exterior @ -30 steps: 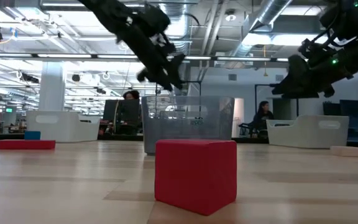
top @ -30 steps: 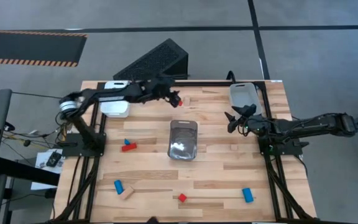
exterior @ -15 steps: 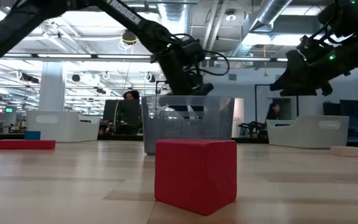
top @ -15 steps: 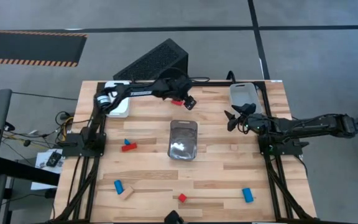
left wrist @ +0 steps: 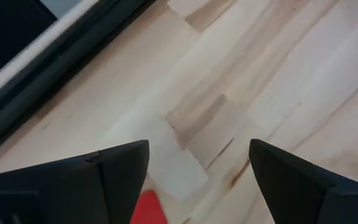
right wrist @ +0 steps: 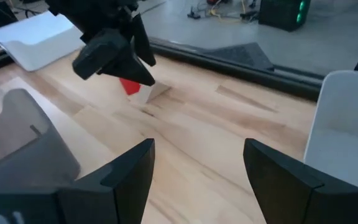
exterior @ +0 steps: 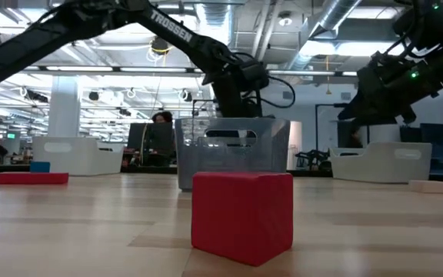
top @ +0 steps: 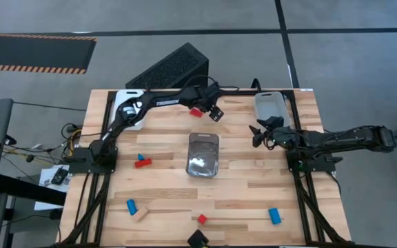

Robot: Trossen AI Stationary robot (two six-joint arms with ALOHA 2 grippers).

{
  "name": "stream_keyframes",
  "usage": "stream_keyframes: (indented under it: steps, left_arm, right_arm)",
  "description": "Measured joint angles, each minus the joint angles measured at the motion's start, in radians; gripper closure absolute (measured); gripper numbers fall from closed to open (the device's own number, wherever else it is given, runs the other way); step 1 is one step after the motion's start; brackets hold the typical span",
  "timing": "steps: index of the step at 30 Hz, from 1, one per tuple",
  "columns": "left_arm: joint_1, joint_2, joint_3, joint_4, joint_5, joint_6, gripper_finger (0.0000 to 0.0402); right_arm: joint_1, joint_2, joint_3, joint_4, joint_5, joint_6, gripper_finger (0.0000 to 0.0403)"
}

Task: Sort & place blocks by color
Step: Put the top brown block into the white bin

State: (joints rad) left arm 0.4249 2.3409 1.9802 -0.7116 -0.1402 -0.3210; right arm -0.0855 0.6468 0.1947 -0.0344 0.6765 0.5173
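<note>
My left gripper (top: pixel 213 110) (left wrist: pixel 199 149) is open and reaches out over the far middle of the table. A red block (top: pixel 196 111) (left wrist: pixel 149 210) lies on the table just below it, with a plain wood block (left wrist: pixel 178 171) (right wrist: pixel 146 93) right beside it. In the left wrist view the wood block shows between the fingers and the red block beside one finger; I see no touch. My right gripper (top: pixel 257 134) (right wrist: pixel 197 180) is open and empty above the table's right half. More blocks lie nearer: a red and a blue one (top: pixel 142 161), a blue one (top: pixel 131 206) by a wood one (top: pixel 140 213), a red one (top: pixel 202 219) (exterior: pixel 242 217) and a blue one (top: pixel 274 215).
A clear tray (top: pixel 202 155) (exterior: pixel 233 154) stands at the table's middle, a white tray (top: pixel 131 118) at the far left and a grey tray (top: pixel 271 105) at the far right. A black slanted box (top: pixel 171 67) stands behind the far edge. People sit in the room beyond.
My left gripper has come down and moved a little to the right and now stands over the red block and the wood block, which have stayed where they were.
</note>
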Motion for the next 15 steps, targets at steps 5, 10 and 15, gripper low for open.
stream_keyframes:
  steps: [5, 10, 15]
  left_arm:
    - [0.005, 0.024, 0.048, -0.034, -0.048, -0.018, 0.0136]
    - [0.018, 0.029, 0.066, -0.046, -0.048, -0.023, 0.0136]
    - [0.03, 0.034, 0.066, -0.089, -0.049, -0.005, 0.0136]
  right_arm:
    - [0.001, 0.0, 0.0, -0.017, -0.004, 0.013, 0.0131]
    - [0.001, 0.0, 0.0, -0.019, -0.025, 0.018, 0.0131]
    - [0.001, 0.0, 0.0, -0.019, -0.034, 0.018, 0.0131]
